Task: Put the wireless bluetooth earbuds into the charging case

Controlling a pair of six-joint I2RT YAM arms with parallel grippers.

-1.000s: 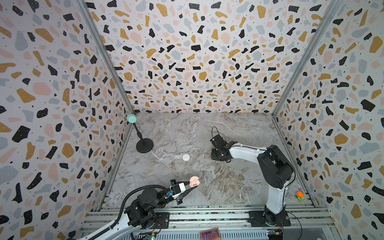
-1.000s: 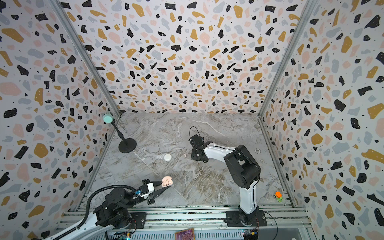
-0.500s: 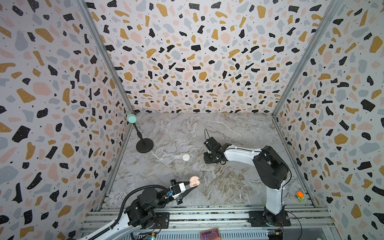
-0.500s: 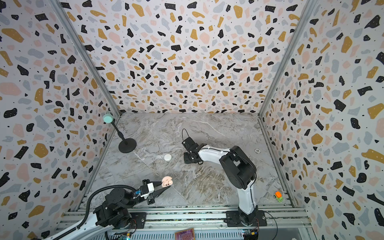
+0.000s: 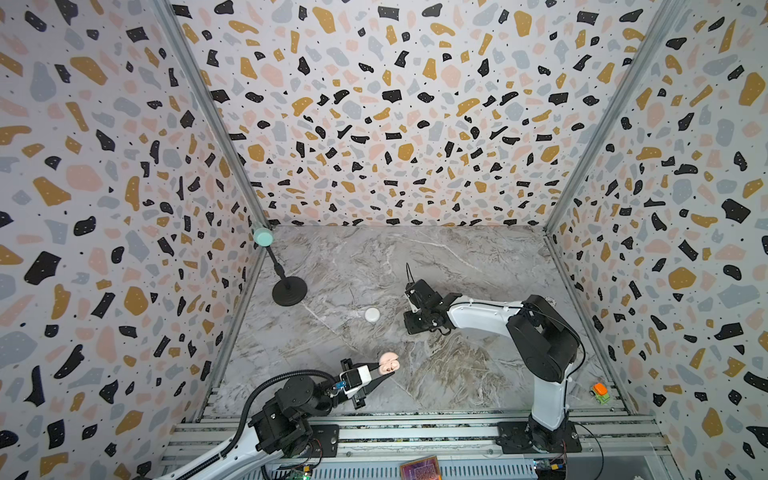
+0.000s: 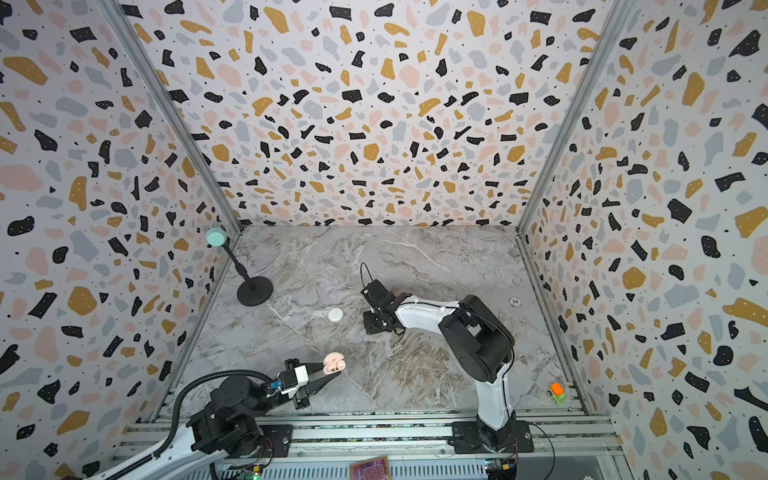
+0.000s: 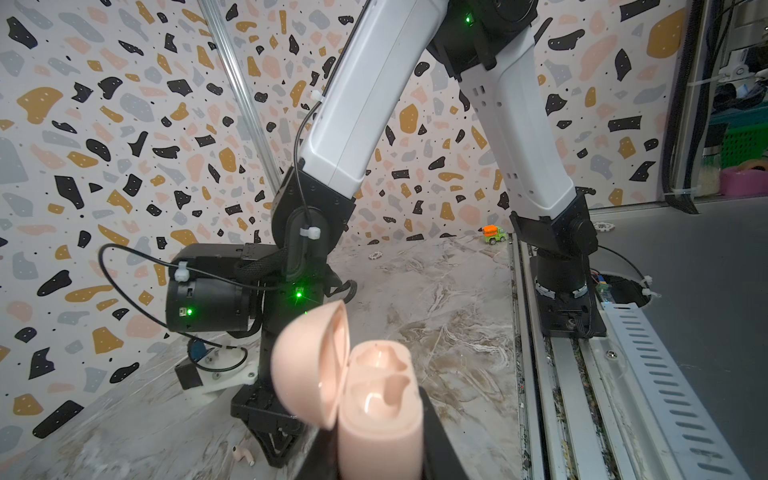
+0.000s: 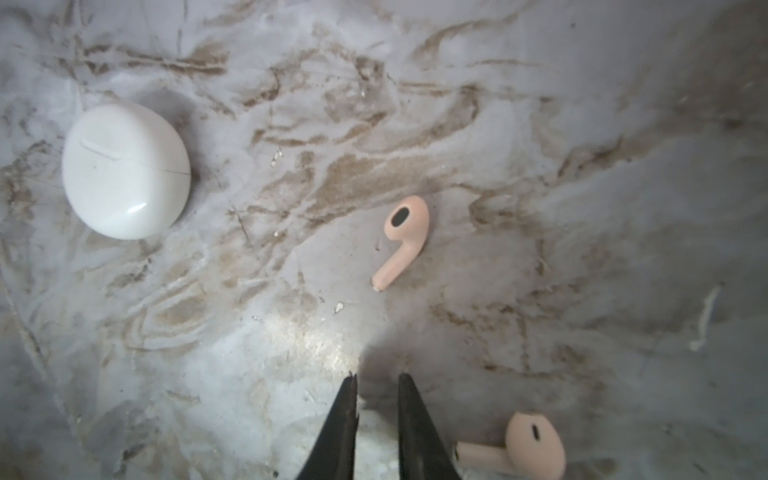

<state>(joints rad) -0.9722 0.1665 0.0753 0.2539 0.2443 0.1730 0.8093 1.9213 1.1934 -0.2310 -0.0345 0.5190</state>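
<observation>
My right gripper (image 8: 376,376), jaws slightly apart and empty, hovers over the tabletop (image 8: 582,166); a pink earbud (image 8: 401,241) lies just ahead, stem toward my tips. My left gripper (image 5: 386,369) clamps the open case (image 7: 374,399).

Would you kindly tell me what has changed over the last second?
The right gripper swung left in both top views, closer to the white case, its jaws slightly apart and empty. The left gripper stays shut on the open pink case, and the white case has not moved.
</observation>
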